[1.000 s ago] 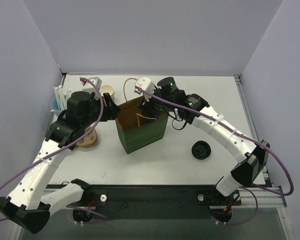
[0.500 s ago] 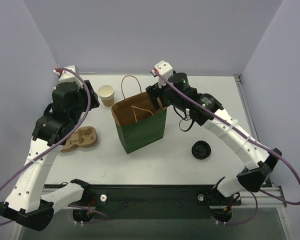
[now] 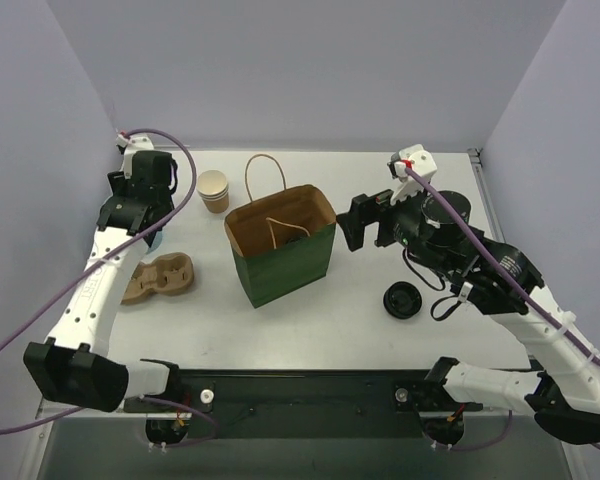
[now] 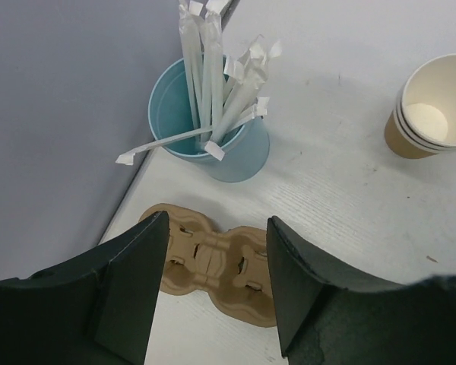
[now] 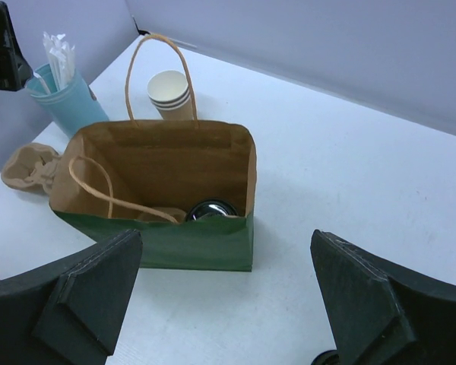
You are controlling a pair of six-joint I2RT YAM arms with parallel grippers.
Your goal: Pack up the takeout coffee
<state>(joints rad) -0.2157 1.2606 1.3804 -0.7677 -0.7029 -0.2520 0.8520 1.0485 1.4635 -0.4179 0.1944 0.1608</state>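
Observation:
The green paper bag point(image 3: 285, 262) stands open mid-table. In the right wrist view the takeout coffee point(image 5: 213, 209) sits inside the bag point(image 5: 175, 243) at its bottom, and only its round black lid shows. It does not show clearly in the top view. My right gripper point(image 3: 358, 222) is open and empty, just right of the bag and clear of it; in its own view point(image 5: 226, 243) the jaws stand wide apart. My left gripper point(image 3: 148, 222) is open and empty at the far left, above the tan cup carrier point(image 4: 216, 262) and the blue straw cup point(image 4: 213, 129).
A stack of lidless tan cups point(image 3: 213, 190) stands by the bag's back left corner. A loose black lid point(image 3: 404, 299) lies right of the bag. The cup carrier point(image 3: 160, 277) lies at the left. Walls close in the left, back and right.
Both grippers have drawn away from the bag's mouth. The left went back to the far left corner, the right swung right. The bag now stands free with the coffee inside.

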